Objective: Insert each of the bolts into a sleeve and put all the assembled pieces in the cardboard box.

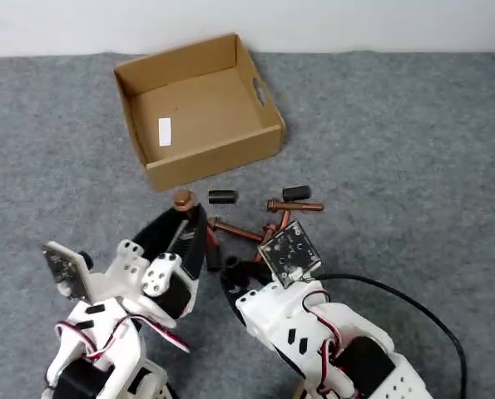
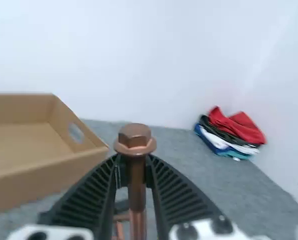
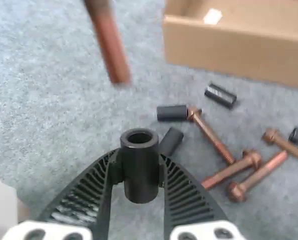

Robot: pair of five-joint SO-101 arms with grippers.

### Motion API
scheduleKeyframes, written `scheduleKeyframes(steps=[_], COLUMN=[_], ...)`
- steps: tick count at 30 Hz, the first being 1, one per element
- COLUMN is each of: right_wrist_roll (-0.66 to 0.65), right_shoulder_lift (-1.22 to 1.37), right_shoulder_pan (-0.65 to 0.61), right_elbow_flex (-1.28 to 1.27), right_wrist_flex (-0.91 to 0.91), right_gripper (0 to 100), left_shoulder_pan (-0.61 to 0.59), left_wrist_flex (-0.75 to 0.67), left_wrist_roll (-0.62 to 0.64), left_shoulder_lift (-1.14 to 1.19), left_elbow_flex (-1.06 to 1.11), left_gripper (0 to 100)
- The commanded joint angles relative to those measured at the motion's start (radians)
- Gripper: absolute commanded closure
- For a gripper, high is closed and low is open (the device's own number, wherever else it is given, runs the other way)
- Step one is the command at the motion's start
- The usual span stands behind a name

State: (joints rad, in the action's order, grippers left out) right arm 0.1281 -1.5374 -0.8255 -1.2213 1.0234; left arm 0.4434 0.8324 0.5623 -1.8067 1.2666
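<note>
My left gripper (image 1: 187,219) is shut on a copper bolt (image 1: 181,200), held off the carpet with its hex head (image 2: 134,138) up. Just to its right, my right gripper (image 1: 233,271) is shut on a black sleeve (image 3: 138,165) whose open bore faces up. The held bolt's shank (image 3: 108,45) hangs a short way beyond that sleeve. Between the grippers and the box lie loose bolts (image 1: 295,205) (image 1: 235,230) and loose sleeves (image 1: 222,197) (image 1: 295,193). The box is open, with only a white label inside.
Grey carpet covers the table. Several loose bolts (image 3: 234,170) and sleeves (image 3: 171,112) cluster just ahead of the right gripper. The box's wall (image 2: 38,170) rises to one side of the left gripper. Folded clothes (image 2: 229,135) lie far off by the wall.
</note>
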Motion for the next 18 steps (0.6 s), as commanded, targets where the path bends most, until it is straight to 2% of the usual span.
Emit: scheduleKeyframes(steps=[1,13,18], right_wrist_roll=[-0.075,-0.086,-0.086], right_shoulder_lift=[-0.008,-0.008,-0.008], right_shoulder_pan=[-0.013,-0.013,-0.013], right_elbow_flex=[0.017,0.044,0.046], right_wrist_flex=[-0.053,-0.059,-0.059], right_gripper=[99.1,99.1,99.1], left_shoulder_pan=[0.015,0.025,0.095], left_wrist_flex=[-0.032,-0.029,-0.029], left_wrist_roll=[0.015,0.018,0.018], left_shoulder_lift=[-0.009,-0.008,-0.008], left_elbow_flex=[-0.001,0.025,0.045], left_gripper=[100,100,100])
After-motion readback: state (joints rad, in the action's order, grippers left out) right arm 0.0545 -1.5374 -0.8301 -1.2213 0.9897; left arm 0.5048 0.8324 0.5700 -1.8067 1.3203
